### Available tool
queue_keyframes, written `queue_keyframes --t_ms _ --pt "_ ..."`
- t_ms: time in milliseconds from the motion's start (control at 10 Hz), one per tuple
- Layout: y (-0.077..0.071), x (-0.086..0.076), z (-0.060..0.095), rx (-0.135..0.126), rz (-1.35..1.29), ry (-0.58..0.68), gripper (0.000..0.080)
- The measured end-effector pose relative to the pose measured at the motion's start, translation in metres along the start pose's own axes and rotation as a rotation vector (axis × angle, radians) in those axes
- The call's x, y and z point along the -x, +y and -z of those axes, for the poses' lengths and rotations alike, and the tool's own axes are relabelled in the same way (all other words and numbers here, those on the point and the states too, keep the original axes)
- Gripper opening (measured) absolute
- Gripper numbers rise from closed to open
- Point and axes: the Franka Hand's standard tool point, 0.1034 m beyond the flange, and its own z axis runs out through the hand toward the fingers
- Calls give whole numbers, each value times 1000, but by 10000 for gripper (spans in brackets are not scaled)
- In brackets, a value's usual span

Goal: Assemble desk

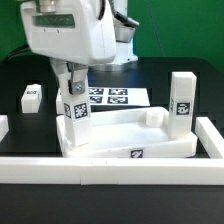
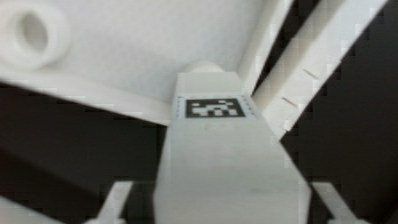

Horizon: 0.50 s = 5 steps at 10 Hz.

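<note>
The white tray-like tabletop point(image 1: 135, 138) lies near the front rail. One tagged white leg point(image 1: 77, 118) stands upright at its corner on the exterior view's left. My gripper point(image 1: 75, 88) holds this leg's top. In the wrist view the leg point(image 2: 222, 140) runs between my fingers point(image 2: 118, 203), and my gripper point(image 2: 222, 205) is closed on it. The tabletop point(image 2: 125, 70) and a round corner socket point(image 2: 32, 35) lie beyond. A second leg point(image 1: 181, 104) stands upright at the right. A third leg point(image 1: 32, 96) lies at the left.
The marker board point(image 1: 112, 97) lies behind the tabletop. Low white border rails run along the front point(image 1: 110, 172), the right point(image 1: 212, 138) and the left point(image 1: 3, 126). A short white stub point(image 1: 152, 117) rises from the tabletop's back rim.
</note>
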Motion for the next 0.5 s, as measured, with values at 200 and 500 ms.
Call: queue_keyframes --t_ms 200,500 --pt "-6 10 -2 -1 -221 -6 288" --pt "-8 15 -3 -2 -394 -9 288"
